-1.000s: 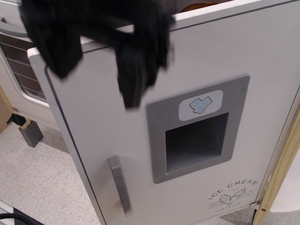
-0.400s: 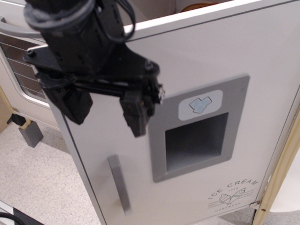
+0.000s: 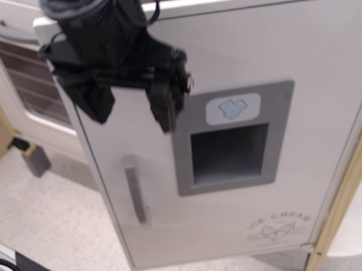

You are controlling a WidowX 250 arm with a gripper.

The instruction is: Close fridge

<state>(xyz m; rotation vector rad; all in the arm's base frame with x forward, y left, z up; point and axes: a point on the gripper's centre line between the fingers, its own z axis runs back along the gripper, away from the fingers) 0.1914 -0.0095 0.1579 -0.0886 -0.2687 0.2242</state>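
The black hand (image 3: 131, 110) hung with its two fingers spread wide and empty, in front of the upper left of the fridge (image 3: 321, 65) door. Below it sat the grey vertical handle (image 3: 134, 189); to its right, the grey dispenser panel (image 3: 233, 138). The oven door (image 3: 30, 81) stood behind at left.

One fridge (image 3: 241, 145), one tool (image 3: 132, 110) with two fingers, one oven door (image 3: 30, 81), two handles.
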